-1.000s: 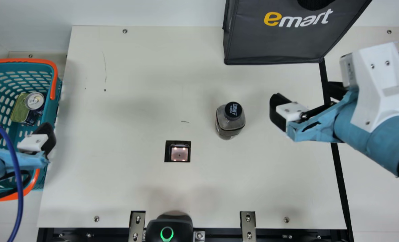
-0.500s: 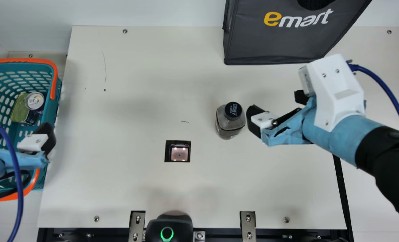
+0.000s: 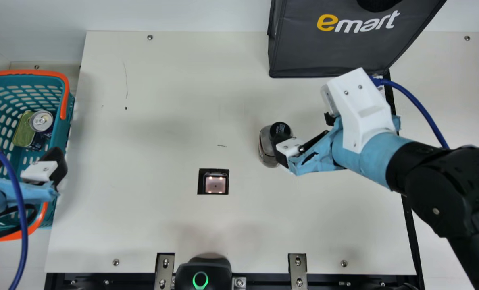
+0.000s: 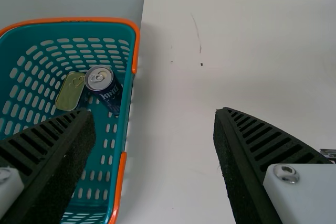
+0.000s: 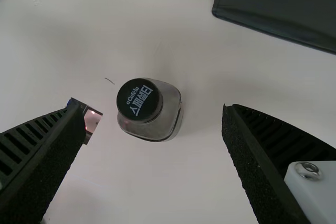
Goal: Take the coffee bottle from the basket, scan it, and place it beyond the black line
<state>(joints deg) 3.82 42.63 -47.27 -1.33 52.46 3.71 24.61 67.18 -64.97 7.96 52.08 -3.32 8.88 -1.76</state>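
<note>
Coffee bottle: standing up on the cream table, dark cap on top, out of the basket, and on the scanner window's side of the black line.
Right gripper: still well above the bottle, fingers spread wide and pinching nothing; its wrist view shows the bottle between them — space on both sides.
Scanner window: a little lit square in the table, near the bottle.
Dark bag: at the far side of the table, past the bottle.
Black line: runs down the table on the right, well apart from the bottle.
Black box: at the near edge, with a green ring glowing.
Left gripper: over the basket, fingers wide apart — nothing in them.
Can: in the basket, silver top up, just beside a greenish tin.
</note>
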